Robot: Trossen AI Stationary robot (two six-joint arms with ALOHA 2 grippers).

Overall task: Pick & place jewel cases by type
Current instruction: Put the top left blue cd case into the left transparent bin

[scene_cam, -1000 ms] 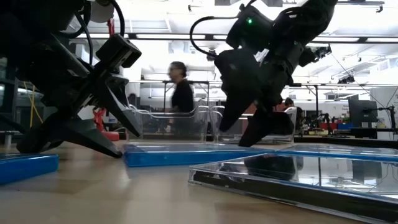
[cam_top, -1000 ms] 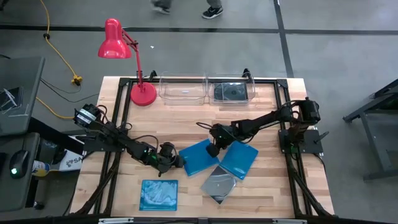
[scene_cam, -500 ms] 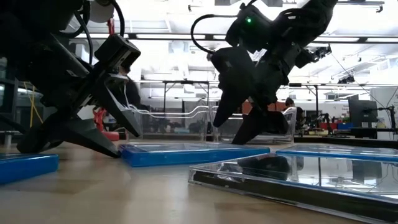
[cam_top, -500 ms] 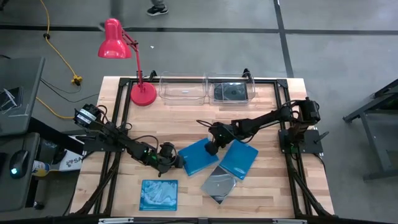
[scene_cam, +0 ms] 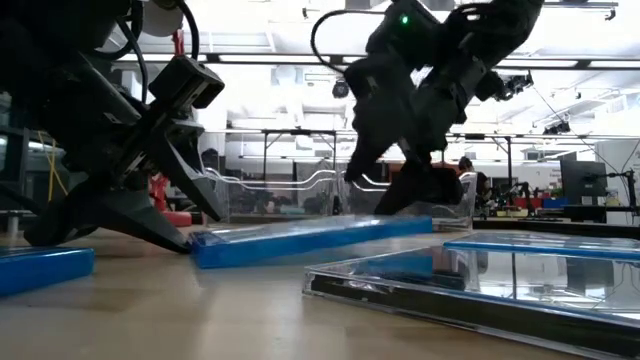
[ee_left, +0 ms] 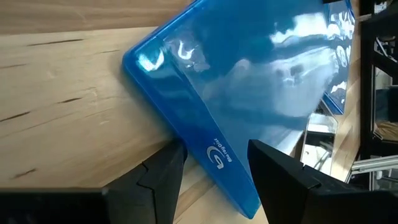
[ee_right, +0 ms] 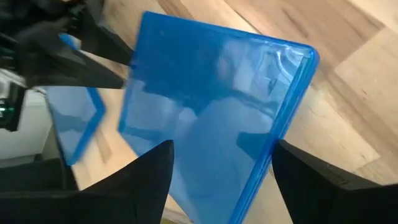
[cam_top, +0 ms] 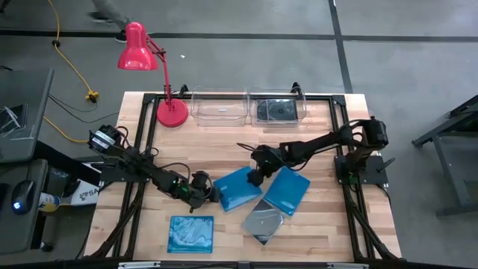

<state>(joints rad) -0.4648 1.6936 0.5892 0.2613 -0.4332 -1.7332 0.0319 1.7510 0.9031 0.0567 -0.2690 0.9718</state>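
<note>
Blue jewel case tilted btwn my pincers: left pincer apart at one edge, right pincer apart at the other. Second blue case & grey case crowd beside it. Contact under right pincer hidden.

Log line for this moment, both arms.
left gripper: open, bracing blue case edge | right gripper: open, tilting opposite edge up | grey case: on table

Three bright blue jewel cases, one smoky grey case (glossy), red lamp.

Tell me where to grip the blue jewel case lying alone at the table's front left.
Probably best to pinch the blue jewel case across its thin edge, coming in low from a side. It lies flat on the table, with no edge raised and all sides free.
</note>
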